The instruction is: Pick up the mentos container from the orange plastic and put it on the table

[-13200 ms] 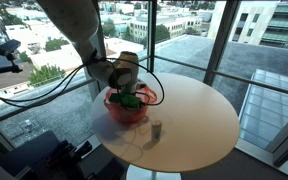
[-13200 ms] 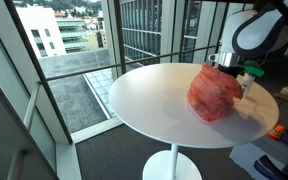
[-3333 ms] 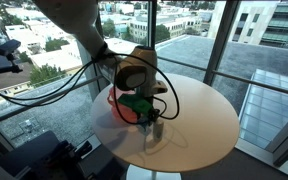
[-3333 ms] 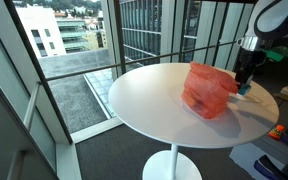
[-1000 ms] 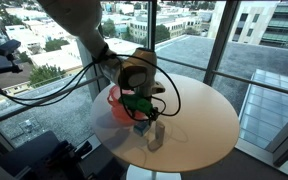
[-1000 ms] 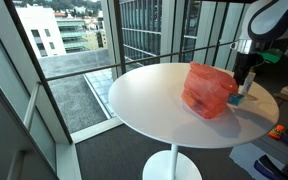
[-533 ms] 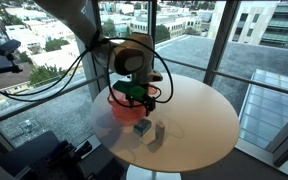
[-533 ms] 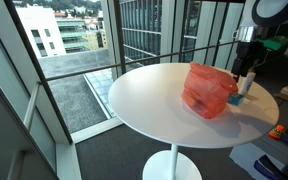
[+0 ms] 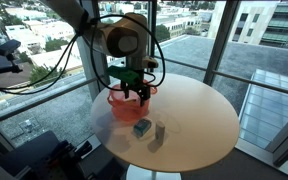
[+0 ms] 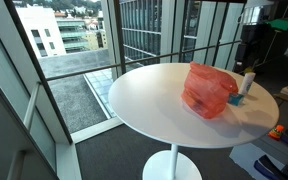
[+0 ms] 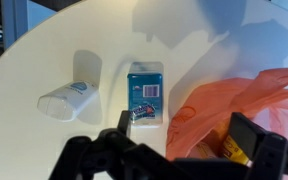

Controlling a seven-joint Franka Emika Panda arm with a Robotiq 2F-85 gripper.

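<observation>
1. On the pale beige round wooden table (image 9: 199, 115), the small squat teal-blue mentos container (image 9: 142, 127) is seen standing free. It sits on the near side of the red-orange translucent plastic bag (image 9: 124, 105) and just left of a small upright grey cylinder (image 9: 158, 132).
2. From the wrist view, the container (image 11: 144, 93) is shown resting on the bare tabletop (image 11: 44, 50), between the cylinder (image 11: 69, 97) on the left and the bag (image 11: 249, 105) on the right. It is close to the bag's edge, but contact cannot be confirmed.
3. A second ago the Robotiq gripper (image 9: 134, 94) was lowered right over the container beside the cylinder. It is now lifted well clear and is held above the table beside the bag, while the container is left behind on the table.
4. The jaws are spread wide, and nothing is held between the fingers (image 11: 269, 155).
5. From this change the release is judged to be complete: the container is out of the bag and on the table, so the task appears finished. At most, a retreat of the arm is still called for.
</observation>
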